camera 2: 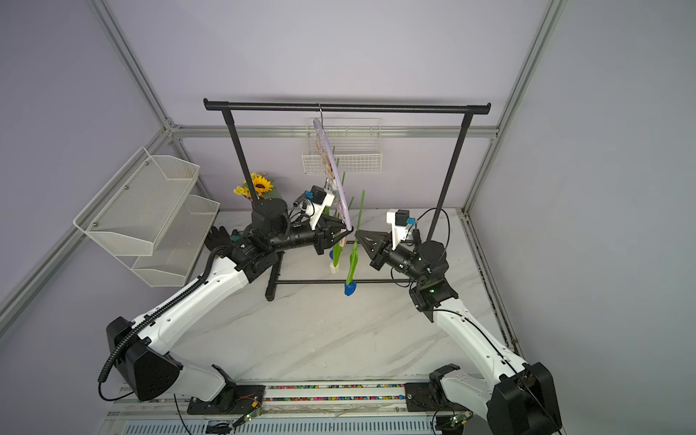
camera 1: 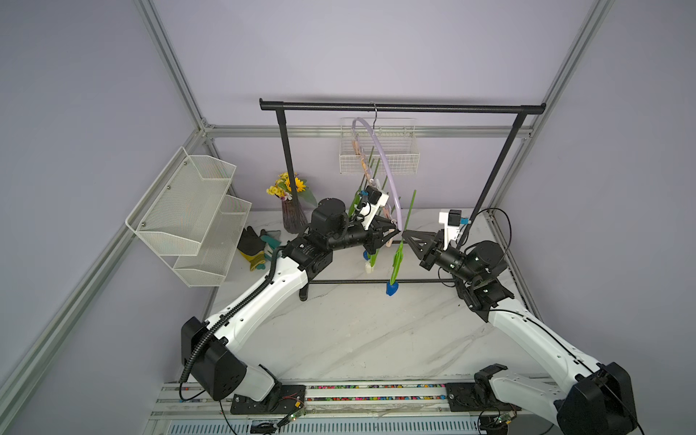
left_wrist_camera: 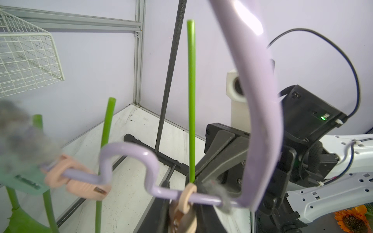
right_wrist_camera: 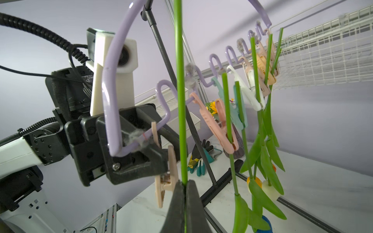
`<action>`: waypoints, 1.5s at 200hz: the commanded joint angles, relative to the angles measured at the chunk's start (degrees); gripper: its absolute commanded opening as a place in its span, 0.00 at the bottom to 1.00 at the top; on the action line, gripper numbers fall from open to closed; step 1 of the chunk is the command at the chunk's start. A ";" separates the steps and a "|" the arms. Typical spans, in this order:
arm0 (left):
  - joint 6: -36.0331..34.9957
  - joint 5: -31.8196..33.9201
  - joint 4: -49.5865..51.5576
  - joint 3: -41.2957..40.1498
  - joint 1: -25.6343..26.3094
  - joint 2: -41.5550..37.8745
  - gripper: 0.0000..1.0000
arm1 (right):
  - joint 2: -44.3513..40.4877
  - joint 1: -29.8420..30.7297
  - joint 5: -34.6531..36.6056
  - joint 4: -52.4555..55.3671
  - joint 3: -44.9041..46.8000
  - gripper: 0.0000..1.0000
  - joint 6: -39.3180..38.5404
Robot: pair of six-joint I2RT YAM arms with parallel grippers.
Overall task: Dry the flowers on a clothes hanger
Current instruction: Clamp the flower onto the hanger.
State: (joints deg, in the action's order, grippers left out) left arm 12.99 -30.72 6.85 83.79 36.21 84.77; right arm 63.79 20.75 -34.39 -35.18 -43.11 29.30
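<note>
The lilac clothes hanger (camera 1: 384,162) (camera 2: 335,169) hangs by its hook from the black rack, turned nearly edge-on. Several flowers (right_wrist_camera: 268,141) hang head down from its clips. My left gripper (camera 1: 395,231) (camera 2: 348,232) is shut on the end pink clip (right_wrist_camera: 171,175) (left_wrist_camera: 186,199), whose lower tips stand apart. My right gripper (camera 1: 403,235) (right_wrist_camera: 184,191) is shut on the green stem (right_wrist_camera: 179,80) (left_wrist_camera: 191,80) of a blue tulip (camera 1: 391,288) (camera 2: 349,288). That stem is upright and sits right beside the pinched clip, with the head hanging below.
The black garment rack (camera 1: 399,108) spans the back, and its foot bar (camera 1: 376,281) lies on the marble table. A sunflower vase (camera 1: 292,211) and gloves (camera 1: 256,248) sit at the back left. White mesh shelves (camera 1: 188,211) hang on the left wall, and a wire basket (camera 1: 378,158) hangs behind the hanger.
</note>
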 commanded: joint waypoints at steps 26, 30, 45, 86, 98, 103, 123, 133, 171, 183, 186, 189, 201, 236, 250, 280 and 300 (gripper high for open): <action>5.77 2.64 -5.60 2.17 0.18 0.79 0.17 | 0.04 1.56 1.83 -12.76 6.17 0.00 3.48; 6.12 2.88 -6.05 2.01 0.19 0.88 0.17 | 0.04 1.75 2.03 -14.03 6.89 0.00 3.48; 7.71 3.79 -7.57 1.56 0.19 0.80 0.17 | 0.20 2.38 3.10 -19.14 9.68 0.00 3.42; 10.12 4.79 -10.27 0.94 0.34 1.19 0.17 | 3.48 5.49 4.55 -26.53 12.48 0.00 2.80; 10.34 4.97 -10.37 0.94 0.43 1.26 0.17 | 4.60 6.61 4.55 -27.47 12.35 0.00 2.16; 10.38 5.05 -10.43 0.94 0.48 1.28 0.17 | 4.99 7.12 4.64 -27.80 12.27 0.00 1.74; 10.65 5.31 -10.42 1.06 0.58 1.36 0.17 | 6.38 8.80 5.38 -27.16 11.59 0.00 0.10; 10.65 5.36 -10.41 1.09 0.71 1.39 0.17 | 7.02 9.36 5.79 -26.84 11.25 0.00 -0.53; 10.89 5.56 -10.26 1.11 0.94 1.30 0.17 | 8.50 10.08 9.35 -28.27 11.53 0.00 -1.00; 10.83 5.58 -10.21 1.14 0.97 1.21 0.17 | 8.65 10.20 10.41 -28.70 11.79 0.00 -1.26; 10.82 5.58 -10.26 1.12 0.97 1.19 0.17 | 8.72 10.31 10.54 -28.90 11.88 0.00 -1.31; 10.84 5.61 -10.20 1.11 0.97 1.14 0.17 | 8.72 10.28 10.57 -29.09 12.02 0.00 -1.39; 10.82 5.67 -10.15 1.20 0.97 1.24 0.17 | 8.69 10.36 11.00 -29.66 12.42 0.00 -1.94; 10.74 5.85 -9.93 1.20 0.97 0.94 0.17 | 7.71 10.67 12.62 -29.13 13.59 0.00 -4.62; 10.74 5.85 -9.93 1.23 0.97 0.93 0.17 | 7.61 10.69 12.84 -28.64 13.51 0.00 -5.15; 10.74 5.89 -9.69 1.19 0.97 0.73 0.16 | 7.41 10.71 13.69 -29.90 14.22 0.00 -6.07; 10.83 5.76 -9.92 1.11 0.97 0.58 0.16 | 7.56 10.71 14.00 -27.63 13.38 0.00 -6.92</action>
State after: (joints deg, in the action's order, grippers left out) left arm 22.02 -25.71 -0.40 83.79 37.23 86.37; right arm 72.23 31.03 -21.76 -62.96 -29.65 24.36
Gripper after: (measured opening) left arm 0.166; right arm 0.047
